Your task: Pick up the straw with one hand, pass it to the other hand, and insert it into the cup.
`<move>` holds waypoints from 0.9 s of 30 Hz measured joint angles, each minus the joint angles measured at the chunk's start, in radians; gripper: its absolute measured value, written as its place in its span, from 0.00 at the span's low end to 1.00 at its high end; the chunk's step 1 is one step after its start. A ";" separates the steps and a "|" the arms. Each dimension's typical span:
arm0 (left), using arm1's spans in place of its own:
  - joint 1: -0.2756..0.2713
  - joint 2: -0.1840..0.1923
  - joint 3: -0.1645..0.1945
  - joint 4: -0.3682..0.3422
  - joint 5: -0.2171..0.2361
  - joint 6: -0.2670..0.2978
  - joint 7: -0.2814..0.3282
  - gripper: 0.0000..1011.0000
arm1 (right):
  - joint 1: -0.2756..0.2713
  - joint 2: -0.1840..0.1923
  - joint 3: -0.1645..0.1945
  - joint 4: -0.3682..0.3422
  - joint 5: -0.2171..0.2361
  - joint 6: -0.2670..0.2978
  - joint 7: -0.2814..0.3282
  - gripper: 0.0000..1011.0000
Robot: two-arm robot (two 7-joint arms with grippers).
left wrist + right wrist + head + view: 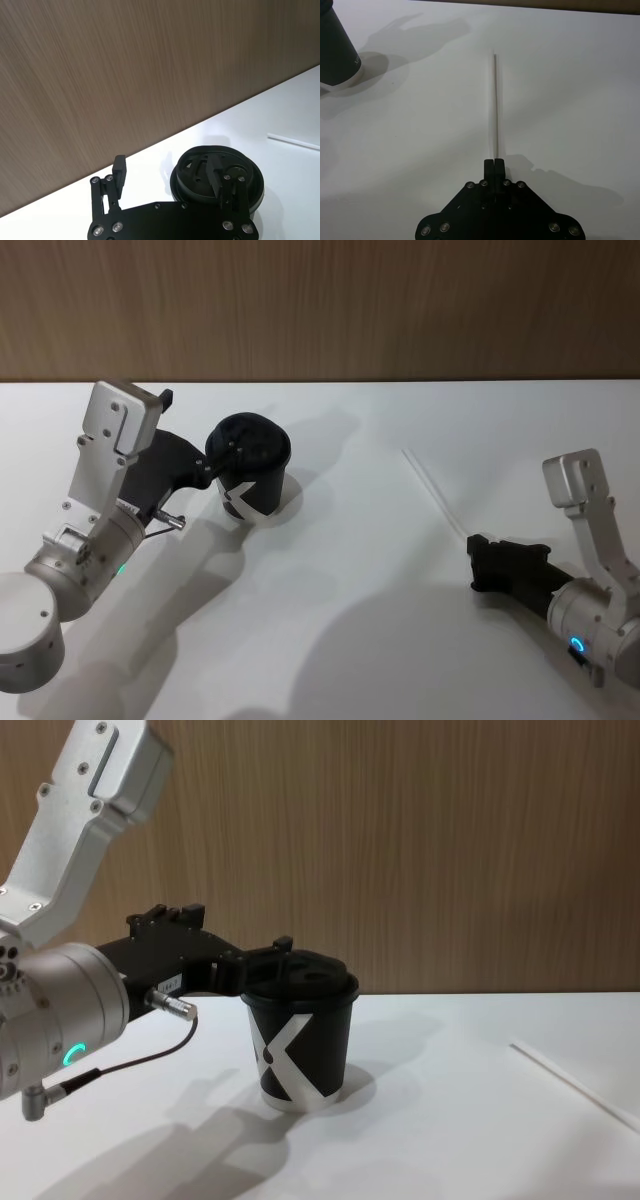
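Observation:
The black cup [255,490] with a white X mark and a domed lid stands left of centre on the white table [350,640]. My left gripper [197,427] is open beside it. One finger [222,182] hangs over the lid and the other finger [119,172] is off to the wall side. The white straw [432,490] lies flat on the table at the right, well apart from the cup. My right gripper [495,161] is shut on the straw's [495,105] near end, low at the table. The chest view shows the cup [300,1040], the left gripper [235,927] and the straw [575,1085].
A wood-panelled wall [320,310] runs along the table's far edge. Bare white tabletop lies between the cup and the straw and in front of both arms.

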 joint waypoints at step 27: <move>0.000 0.000 0.000 0.000 0.000 0.000 0.000 0.99 | 0.028 -0.034 0.028 -0.010 0.015 -0.217 0.023 0.00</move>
